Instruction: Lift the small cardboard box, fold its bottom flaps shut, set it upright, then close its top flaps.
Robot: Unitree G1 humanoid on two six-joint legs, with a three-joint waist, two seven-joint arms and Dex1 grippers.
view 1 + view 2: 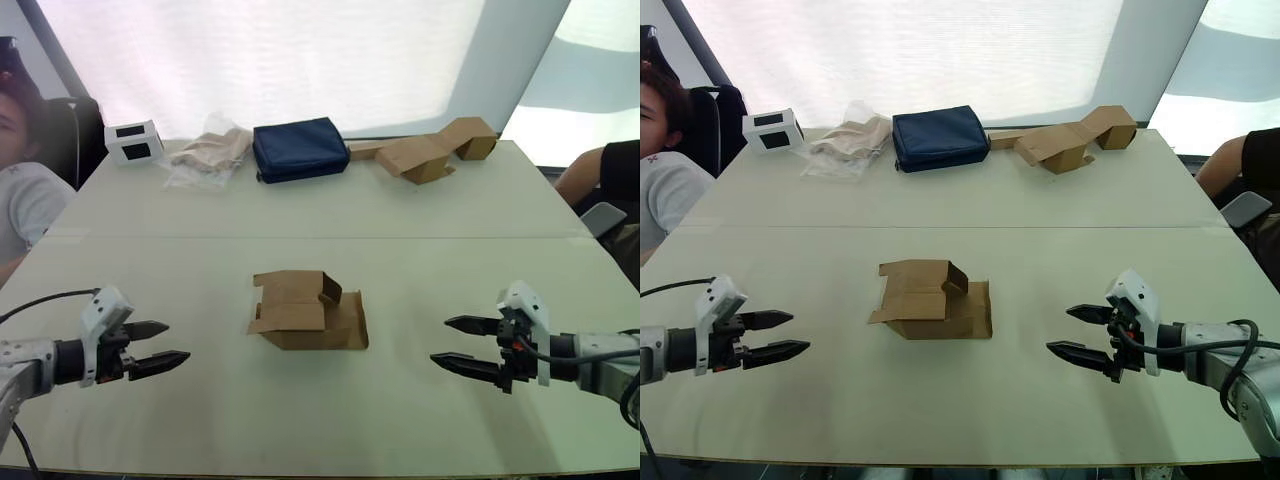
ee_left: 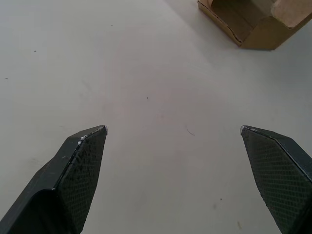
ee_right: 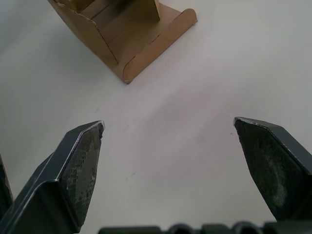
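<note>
The small cardboard box (image 1: 306,313) lies on its side in the middle of the white table (image 1: 320,225), plain brown, with its flaps hanging loose at both ends. One open end shows in the left wrist view (image 2: 253,22), another in the right wrist view (image 3: 122,34). My left gripper (image 1: 160,346) hovers low over the table well to the box's left, open and empty. To the box's right, about as far off, my right gripper (image 1: 458,343) is open and empty too. Both point inward at the box.
Along the far edge stand a small white box with black panels (image 1: 134,142), a crumpled plastic bag (image 1: 210,152), a dark blue pouch (image 1: 299,149) and larger folded cardboard pieces (image 1: 432,150). A person (image 1: 22,190) sits at the far left, another person's arm (image 1: 598,175) at the right.
</note>
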